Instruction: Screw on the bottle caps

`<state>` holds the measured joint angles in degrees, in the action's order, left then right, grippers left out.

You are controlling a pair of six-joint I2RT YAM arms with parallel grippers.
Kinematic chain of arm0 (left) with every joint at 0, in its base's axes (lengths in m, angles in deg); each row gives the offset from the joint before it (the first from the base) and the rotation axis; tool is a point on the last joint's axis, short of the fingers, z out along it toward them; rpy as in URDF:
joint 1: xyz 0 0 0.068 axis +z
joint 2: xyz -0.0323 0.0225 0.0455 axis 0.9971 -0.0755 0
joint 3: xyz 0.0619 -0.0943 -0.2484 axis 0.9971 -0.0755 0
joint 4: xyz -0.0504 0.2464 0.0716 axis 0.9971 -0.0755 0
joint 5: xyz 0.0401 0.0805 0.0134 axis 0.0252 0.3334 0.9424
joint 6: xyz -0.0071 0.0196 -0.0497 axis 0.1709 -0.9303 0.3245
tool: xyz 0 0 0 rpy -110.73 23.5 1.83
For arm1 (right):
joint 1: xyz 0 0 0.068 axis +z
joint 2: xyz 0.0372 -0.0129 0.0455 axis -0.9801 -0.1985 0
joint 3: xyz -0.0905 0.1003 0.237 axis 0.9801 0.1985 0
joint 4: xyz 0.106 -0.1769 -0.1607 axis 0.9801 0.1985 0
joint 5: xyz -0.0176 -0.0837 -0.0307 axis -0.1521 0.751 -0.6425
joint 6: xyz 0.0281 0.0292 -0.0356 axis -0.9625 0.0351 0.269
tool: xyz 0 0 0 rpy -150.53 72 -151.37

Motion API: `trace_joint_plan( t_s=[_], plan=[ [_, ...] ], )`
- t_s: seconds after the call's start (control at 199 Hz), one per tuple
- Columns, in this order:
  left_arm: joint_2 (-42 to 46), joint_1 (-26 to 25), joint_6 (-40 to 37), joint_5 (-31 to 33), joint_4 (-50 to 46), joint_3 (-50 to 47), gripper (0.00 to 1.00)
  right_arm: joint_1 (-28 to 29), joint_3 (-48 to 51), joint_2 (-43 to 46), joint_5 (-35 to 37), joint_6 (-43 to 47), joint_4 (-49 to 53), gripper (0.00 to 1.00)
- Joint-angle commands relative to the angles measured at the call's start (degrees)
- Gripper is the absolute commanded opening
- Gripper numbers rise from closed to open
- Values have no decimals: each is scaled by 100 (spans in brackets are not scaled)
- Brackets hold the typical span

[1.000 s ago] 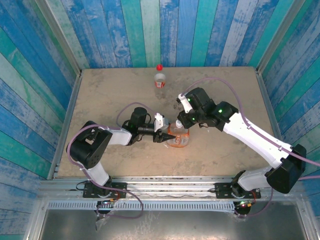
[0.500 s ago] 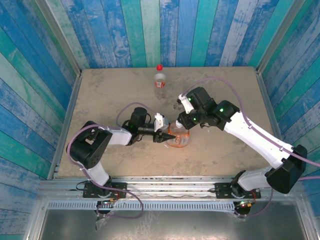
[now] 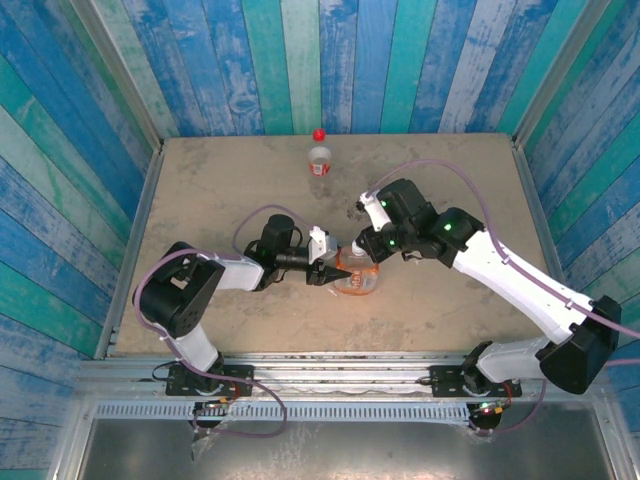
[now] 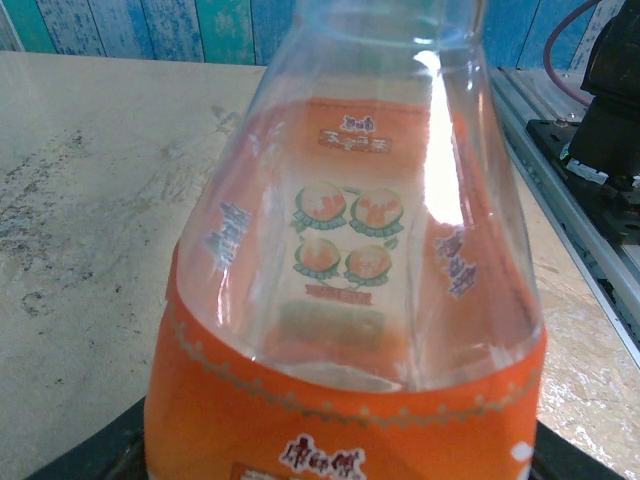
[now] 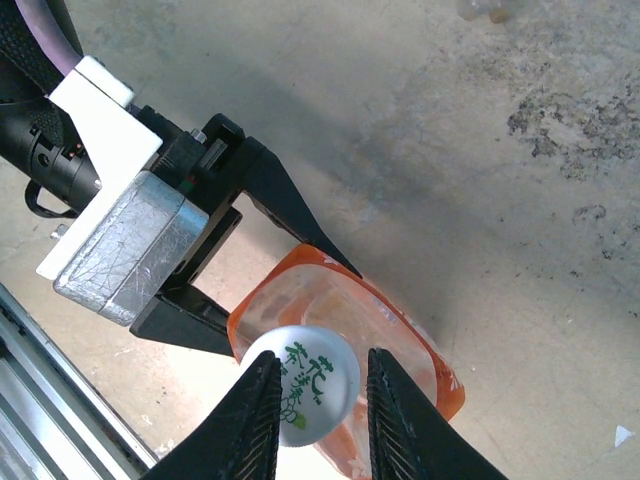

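Listing what we find on the sandy-coloured table (image 3: 200,200), item by item.

1. Orange-label bottle (image 3: 357,282): wide, clear plastic, with an orange lower part. It stands upright a little toward 6 o'clock from the table's middle. Close up from the left wrist, we read a clear shoulder above the orange band and a fruit print showing through the far side.

2. White cap (image 5: 303,385): small and round, with green lettering on top. It sits on the neck of the orange-label bottle. We cannot tell how far it is threaded on.

3. Right gripper (image 5: 320,365): placed over the bottle's top, its arm lying toward 3 o'clock. The two fingers are part open at the white cap, not pinching it.

4. Left gripper (image 3: 326,272): meets the bottle from 9 o'clock. Its black fingers clamp the body of the orange-label bottle, one on either side, below the cap.

5. Small bottle (image 3: 319,160): slim and clear, with a red label band. It stands upright near the table's 12 o'clock edge, well apart from both grippers.

6. Red cap (image 3: 319,134): seated on top of the small bottle. We cannot judge its tightness.

7. Plank walls (image 3: 330,60): painted in blue and teal stripes. They enclose the table at 9, 12 and 3 o'clock.
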<state>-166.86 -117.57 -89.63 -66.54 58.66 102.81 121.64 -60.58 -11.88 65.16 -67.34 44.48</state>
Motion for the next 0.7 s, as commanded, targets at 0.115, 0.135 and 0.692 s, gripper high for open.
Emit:
trace_joint_plan(
  t_s=[0.115,0.135,0.692],
  plan=[
    [-19,48,-31,206,-133,-33,59,4,-49,-67,-108,51,578,31],
    [-15,50,-33,206,-138,-35,59,2,-107,-76,-106,75,577,33],
    [220,52,-653,252,-977,46,59,-46,-1734,-584,-801,3306,1938,57]
  ],
)
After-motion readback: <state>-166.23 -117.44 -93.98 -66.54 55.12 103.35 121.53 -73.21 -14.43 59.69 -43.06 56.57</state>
